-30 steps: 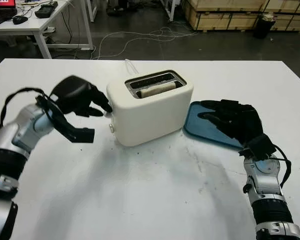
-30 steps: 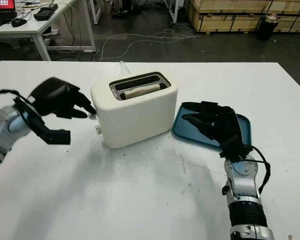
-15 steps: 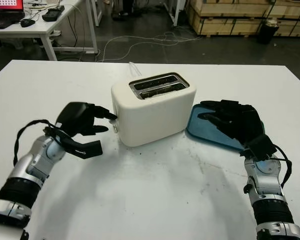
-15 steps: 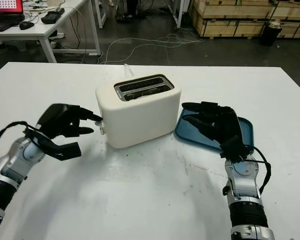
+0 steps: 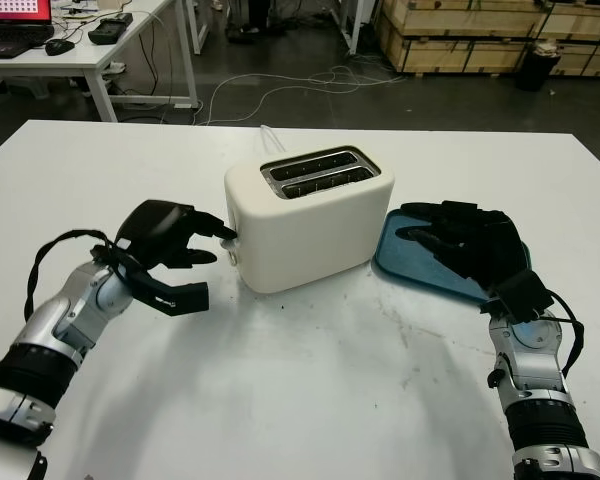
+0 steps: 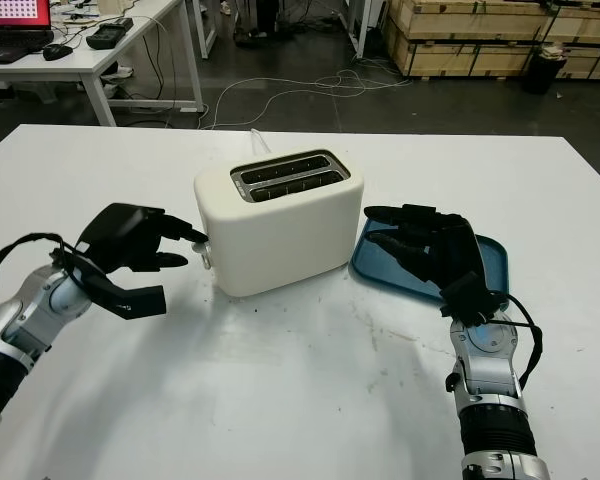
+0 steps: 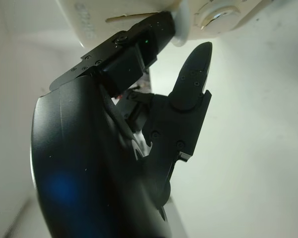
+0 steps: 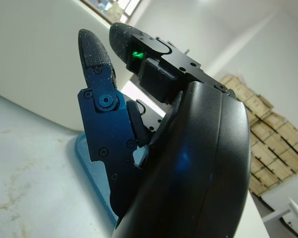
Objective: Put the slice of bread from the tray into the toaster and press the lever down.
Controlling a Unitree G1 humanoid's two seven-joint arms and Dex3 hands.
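Since the earlier frames: lever [image 5: 232, 243] on the toaster [image 5: 305, 230] now sits low on the end wall, and the bread, a second ago showing in the front slot, has sunk down into the toaster, dark slots only. Left robot hand [image 5: 170, 240] down with it, curled, holding nothing, one fingertip [image 7: 164, 27] touching the top of the white lever tab, just beside the dial [image 7: 216, 11]. Right robot hand [image 5: 470, 245] open above the blue tray [image 5: 400, 255], fingertips close to the toaster, idle.

Risks from here, as judgement only. Cannot tell whether the lever is latched; lifting the finger too soon would let it spring up and pop the bread back. Contact looks thin, a fingertip on a small rounded tab, so a sideways drift of the wrist could slip it off onto the dial and turn it. Pressing on past the stop could tilt or slide the light toaster across the white tabletop [image 5: 300, 400], toward the tray edge nearby. Withdrawal best straight back, away from the end wall.
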